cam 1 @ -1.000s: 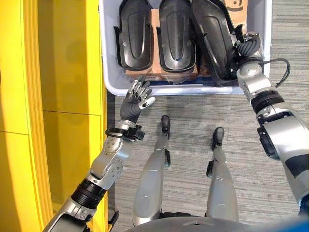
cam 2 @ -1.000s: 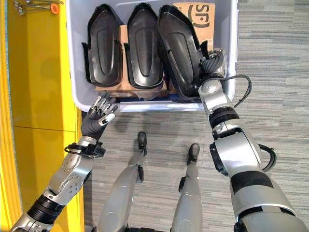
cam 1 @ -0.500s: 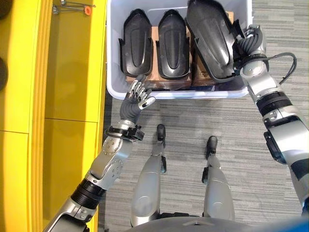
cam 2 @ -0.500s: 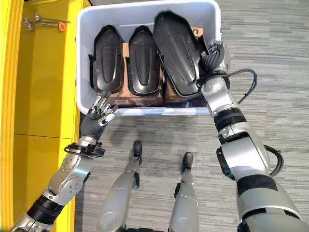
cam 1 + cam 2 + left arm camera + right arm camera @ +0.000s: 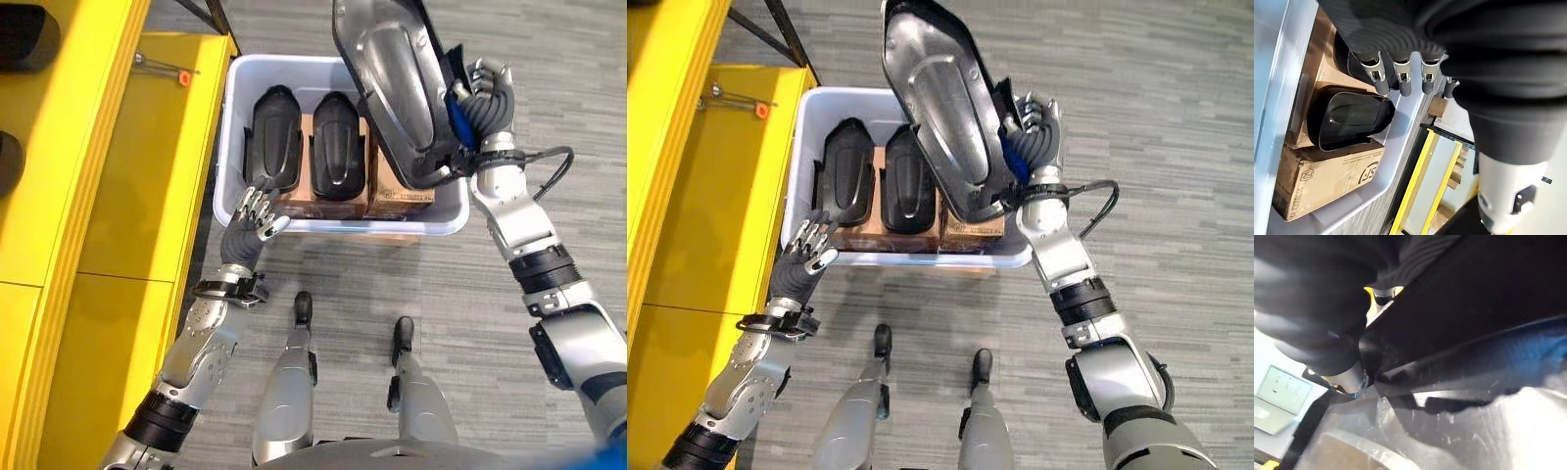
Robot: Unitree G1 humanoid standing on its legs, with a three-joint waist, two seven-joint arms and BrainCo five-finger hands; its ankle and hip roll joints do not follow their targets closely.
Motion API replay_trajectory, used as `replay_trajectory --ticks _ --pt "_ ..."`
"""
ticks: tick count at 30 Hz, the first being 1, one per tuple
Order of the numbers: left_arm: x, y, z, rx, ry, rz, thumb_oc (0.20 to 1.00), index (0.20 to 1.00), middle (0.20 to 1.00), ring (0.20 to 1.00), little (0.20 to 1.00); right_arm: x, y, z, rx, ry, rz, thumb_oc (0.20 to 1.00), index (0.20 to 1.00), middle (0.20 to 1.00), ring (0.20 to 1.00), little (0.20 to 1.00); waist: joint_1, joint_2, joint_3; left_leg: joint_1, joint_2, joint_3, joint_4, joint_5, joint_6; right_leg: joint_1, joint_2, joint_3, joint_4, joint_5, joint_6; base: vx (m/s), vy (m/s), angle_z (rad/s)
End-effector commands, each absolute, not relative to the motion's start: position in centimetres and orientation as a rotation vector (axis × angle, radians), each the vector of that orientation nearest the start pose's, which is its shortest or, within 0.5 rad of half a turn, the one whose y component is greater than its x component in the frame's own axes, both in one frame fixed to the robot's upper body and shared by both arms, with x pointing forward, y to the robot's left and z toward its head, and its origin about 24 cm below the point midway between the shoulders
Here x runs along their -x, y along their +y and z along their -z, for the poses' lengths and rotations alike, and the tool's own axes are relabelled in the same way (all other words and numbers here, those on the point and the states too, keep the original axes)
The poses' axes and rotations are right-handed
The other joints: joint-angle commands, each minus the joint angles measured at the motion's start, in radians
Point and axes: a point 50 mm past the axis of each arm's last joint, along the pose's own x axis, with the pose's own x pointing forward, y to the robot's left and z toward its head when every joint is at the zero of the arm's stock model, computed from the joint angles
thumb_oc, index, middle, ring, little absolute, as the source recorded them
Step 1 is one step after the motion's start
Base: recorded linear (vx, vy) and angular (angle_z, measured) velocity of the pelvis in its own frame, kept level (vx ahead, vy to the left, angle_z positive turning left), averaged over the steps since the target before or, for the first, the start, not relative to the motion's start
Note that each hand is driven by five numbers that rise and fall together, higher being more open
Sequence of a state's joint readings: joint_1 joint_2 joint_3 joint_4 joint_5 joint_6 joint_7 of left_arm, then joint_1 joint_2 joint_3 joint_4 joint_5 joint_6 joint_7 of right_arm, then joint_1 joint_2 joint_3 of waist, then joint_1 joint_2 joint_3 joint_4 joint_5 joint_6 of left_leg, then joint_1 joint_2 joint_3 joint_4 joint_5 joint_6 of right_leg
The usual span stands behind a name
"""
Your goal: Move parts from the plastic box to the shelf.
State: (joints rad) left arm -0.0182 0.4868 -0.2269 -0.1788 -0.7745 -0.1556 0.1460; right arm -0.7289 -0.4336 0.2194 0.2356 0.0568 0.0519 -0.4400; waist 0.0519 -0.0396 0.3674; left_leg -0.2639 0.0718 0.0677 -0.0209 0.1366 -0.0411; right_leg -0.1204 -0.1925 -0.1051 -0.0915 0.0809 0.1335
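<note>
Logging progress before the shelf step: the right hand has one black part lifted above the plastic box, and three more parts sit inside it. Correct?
Not quite: two parts remain in the plastic box, as the left eye view shows. The right hand does hold the lifted black part above it.

You can't see the top end of the lifted part (image 5: pixel 397 88), it's cut off at the edge. It also covers the box's (image 5: pixel 235 147) right compartment, and the right hand's (image 5: pixel 485 103) fingertips are in view at its right edge.
</note>
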Motion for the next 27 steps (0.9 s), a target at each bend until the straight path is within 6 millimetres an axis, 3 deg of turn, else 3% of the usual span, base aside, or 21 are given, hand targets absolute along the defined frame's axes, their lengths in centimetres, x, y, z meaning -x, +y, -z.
replay_trajectory --ticks 1,2,8,14,17,18,20,22,23,27 --pt "-24.5 17.6 -10.8 0.341 -0.228 0.187 1.000 1.000 1.000 1.000 1.000 -34.7 -15.8 -22.4 0.288 -0.619 0.189 0.200 0.200 0.200 0.200 0.200 0.013 0.006 -0.121 0.110 0.071 -0.025 -0.026 -0.048 -0.033 -0.071 0.006 0.065 0.103 0.023 -0.006 0.09 -0.030 -0.03" --pt "-24.3 18.2 -10.1 0.331 -0.205 0.155 1.000 1.000 1.000 1.000 1.000 -34.0 -15.2 -20.9 0.275 -0.592 0.138 0.200 0.200 0.200 0.200 0.200 0.008 0.008 -0.149 0.146 0.082 -0.021 -0.035 -0.046 -0.036 -0.045 0.014 0.061 0.113 0.005 -0.009 0.09 -0.033 0.00" --pt "-23.2 19.7 -7.9 0.335 -0.134 0.058 1.000 1.000 1.000 1.000 1.000 -32.1 -14.9 -17.7 0.221 -0.527 0.058 0.200 0.200 0.200 0.200 0.200 0.000 0.021 -0.212 0.250 0.136 -0.016 -0.042 -0.044 -0.041 0.014 0.060 0.052 0.231 -0.098 -0.033 0.05 -0.060 -0.01" --pt "-21.8 20.9 -7.0 0.330 -0.109 -0.002 1.000 1.000 1.000 1.000 1.000 -31.6 -14.7 -18.0 0.218 -0.549 0.014 0.200 0.200 0.200 0.200 0.200 0.013 0.029 -0.248 0.311 0.201 -0.038 -0.027 -0.016 -0.059 0.074 0.123 0.023 0.312 -0.184 -0.073 0.04 -0.158 0.03" --pt "-21.3 21.1 -6.2 0.345 -0.085 -0.035 1.000 1.000 1.000 1.000 1.000 -31.7 -14.3 -18.5 0.194 -0.568 0.002 0.200 0.200 0.200 0.200 0.200 0.044 0.042 -0.246 0.287 0.248 -0.080 -0.054 0.110 -0.104 0.085 0.167 -0.016 0.318 -0.209 -0.093 -0.11 -0.168 0.25" --pt "-21.1 21.2 -5.9 0.356 -0.075 -0.041 1.000 1.000 1.000 1.000 1.000 -31.8 -14.5 -18.6 0.181 -0.571 0.009 0.200 0.200 0.200 0.200 0.200 0.044 0.043 -0.246 0.265 0.253 -0.095 -0.062 0.129 -0.110 0.080 0.171 -0.035 0.316 -0.210 -0.098 -0.14 -0.149 0.40" --pt "-21.1 20.9 -5.5 0.364 -0.054 -0.032 1.000 1.000 1.000 1.000 1.000 -31.6 -15.0 -18.9 0.187 -0.589 0.030 0.200 0.200 0.200 0.200 0.200 0.043 0.043 -0.239 0.215 0.260 -0.075 -0.066 0.200 -0.117 0.086 0.160 -0.083 0.297 -0.203 -0.102 -0.15 -0.082 0.65" --pt "-21.4 20.6 -5.3 0.363 -0.046 -0.022 1.000 1.000 1.000 1.000 1.000 -31.2 -15.6 -19.2 0.200 -0.609 0.060 0.200 0.200 0.200 0.200 0.200 0.028 0.032 -0.229 0.193 0.273 0.034 -0.051 0.221 -0.106 0.100 0.133 -0.134 0.269 -0.190 -0.109 -0.22 -0.047 1.52" --pt "-21.7 20.2 -5.3 0.363 -0.049 -0.005 1.000 1.000 1.000 1.000 1.000 -31.2 -15.8 -19.3 0.214 -0.613 0.076 0.200 0.200 0.200 0.200 0.200 0.019 0.022 -0.222 0.211 0.284 0.118 -0.001 0.188 -0.097 0.104 0.103 -0.181 0.255 -0.173 -0.111 -0.25 -0.048 1.67" --pt "-22.3 19.8 -5.9 0.371 -0.075 0.014 1.000 1.000 1.000 1.000 1.000 -30.9 -16.2 -18.8 0.197 -0.603 0.105 0.200 0.200 0.200 0.200 0.200 0.005 0.014 -0.231 0.259 0.289 0.111 0.137 0.101 -0.093 0.104 0.054 -0.265 0.246 -0.148 -0.118 -0.18 0.014 1.14"
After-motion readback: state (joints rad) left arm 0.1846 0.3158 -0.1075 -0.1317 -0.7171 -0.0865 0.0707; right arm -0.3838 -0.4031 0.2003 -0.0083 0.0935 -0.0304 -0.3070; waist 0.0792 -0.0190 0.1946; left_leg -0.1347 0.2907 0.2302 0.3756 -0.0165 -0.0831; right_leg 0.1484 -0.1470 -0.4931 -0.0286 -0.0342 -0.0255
